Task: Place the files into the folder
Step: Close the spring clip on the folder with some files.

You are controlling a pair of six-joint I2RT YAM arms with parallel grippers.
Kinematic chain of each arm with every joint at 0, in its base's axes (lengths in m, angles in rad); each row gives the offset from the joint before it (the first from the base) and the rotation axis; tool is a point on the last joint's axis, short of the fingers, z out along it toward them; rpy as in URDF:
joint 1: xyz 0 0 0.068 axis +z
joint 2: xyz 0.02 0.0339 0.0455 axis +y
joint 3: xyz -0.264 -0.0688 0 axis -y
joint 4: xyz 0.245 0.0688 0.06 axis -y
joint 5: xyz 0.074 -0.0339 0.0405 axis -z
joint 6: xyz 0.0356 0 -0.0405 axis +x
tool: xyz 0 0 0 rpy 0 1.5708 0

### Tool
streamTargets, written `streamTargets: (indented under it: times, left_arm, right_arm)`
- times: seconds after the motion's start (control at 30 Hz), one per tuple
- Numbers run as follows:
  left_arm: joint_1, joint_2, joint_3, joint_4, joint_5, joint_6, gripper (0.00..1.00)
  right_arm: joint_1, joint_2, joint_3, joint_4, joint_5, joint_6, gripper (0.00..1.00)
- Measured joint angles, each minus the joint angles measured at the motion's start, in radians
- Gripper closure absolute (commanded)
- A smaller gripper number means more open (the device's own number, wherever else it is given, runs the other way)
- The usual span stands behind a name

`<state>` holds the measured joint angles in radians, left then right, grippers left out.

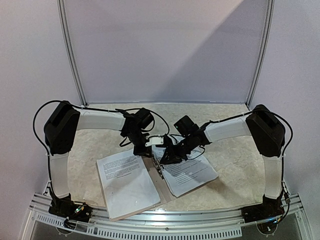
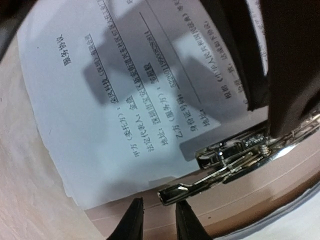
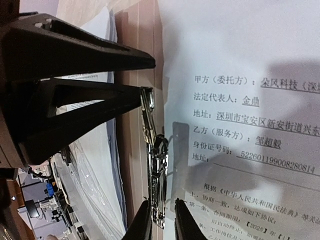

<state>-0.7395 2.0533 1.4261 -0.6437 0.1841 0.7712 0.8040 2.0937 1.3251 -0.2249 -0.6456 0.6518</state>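
Top external: tan folder (image 1: 161, 187) open, white printed files (image 1: 127, 182) inside.

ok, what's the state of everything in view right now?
Tan-brown cardboard folder: open, both leaves flat.
White printed paper sheet on left leaf: lying flat.
White printed paper sheet on right leaf: lying flat beside the clip.
Shiny metal spine clip: clamped or not, cannot tell.
Left claw: open, at the clip's lever end.
Right claw: straddling the clip, grip unclear.
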Motion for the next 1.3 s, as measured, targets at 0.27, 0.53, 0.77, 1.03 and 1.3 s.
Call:
streamTargets:
  times: [0.27, 0.53, 0.77, 1.03, 1.3]
  left_arm:
    - [-0.004, 0.000, 0.009, -0.008, -0.012, 0.006, 0.75]
    - [0.007, 0.002, 0.012, 0.007, -0.051, 0.018, 0.76]
    - [0.004, 0.019, 0.026, 0.027, -0.056, 0.026, 0.76]
    - [0.003, 0.029, 0.028, 0.029, -0.033, 0.034, 0.74]
    - [-0.001, 0.003, 0.030, 0.032, 0.050, 0.029, 0.74]
  right_arm:
    - [-0.014, -0.098, -0.036, -0.016, 0.069, -0.001, 0.81]
    - [-0.020, -0.116, -0.111, 0.026, 0.060, 0.022, 0.80]
    - [-0.019, -0.114, -0.147, 0.081, 0.017, 0.063, 0.80]
    - [-0.019, -0.101, -0.149, 0.115, -0.001, 0.081, 0.79]
    - [-0.019, -0.101, -0.152, 0.117, 0.005, 0.081, 0.78]
